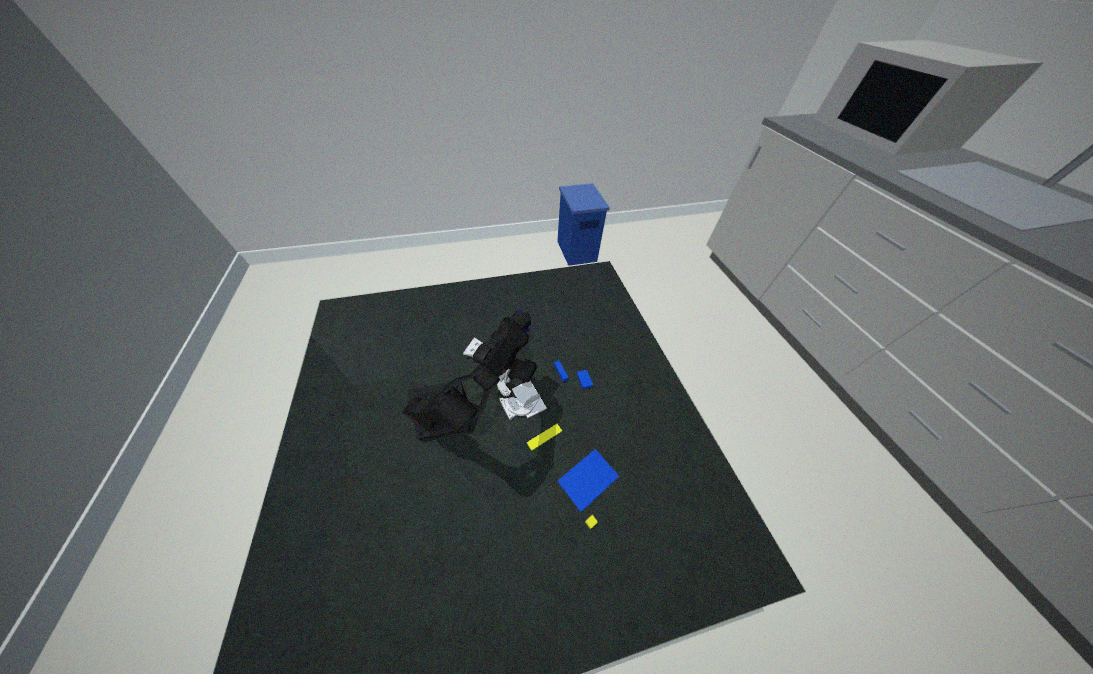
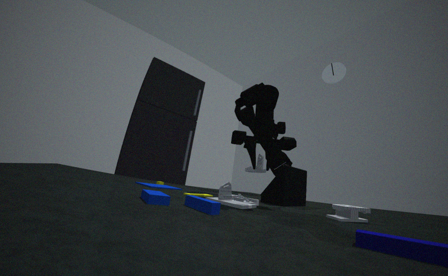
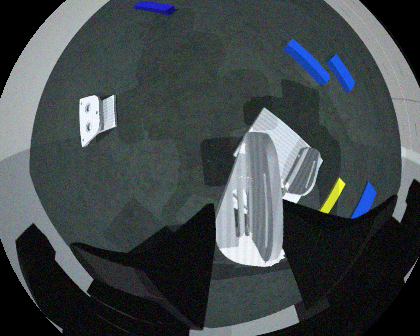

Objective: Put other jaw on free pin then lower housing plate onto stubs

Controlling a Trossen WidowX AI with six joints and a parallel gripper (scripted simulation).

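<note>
The gripper (image 2: 260, 168) (image 3: 249, 202) is shut on the loose white jaw (image 2: 260, 163) (image 3: 268, 200), held above the mat. The other white jaw (image 1: 528, 393) (image 2: 225, 192) (image 3: 306, 172) sits on the white base (image 1: 520, 401) (image 2: 242, 205), its pad standing up. In the wrist view the held jaw covers most of the base, and the free pin cannot be made out. In the exterior view the held jaw hangs above and to the right of the base, clear of it. The white housing plate (image 1: 473, 344) (image 2: 350, 207) (image 3: 88, 117), with two round holes, rests raised on a stand.
Two blue blocks (image 1: 561, 371) (image 1: 585, 378) (image 2: 202, 205) (image 2: 155, 197) lie near the base. A yellow strip (image 1: 544, 436) and a flat blue sheet (image 1: 588, 479) lie beyond it, with a small yellow block (image 1: 591, 521). A dark blue bar (image 2: 410, 248) (image 3: 155, 7) lies on the plate's side.
</note>
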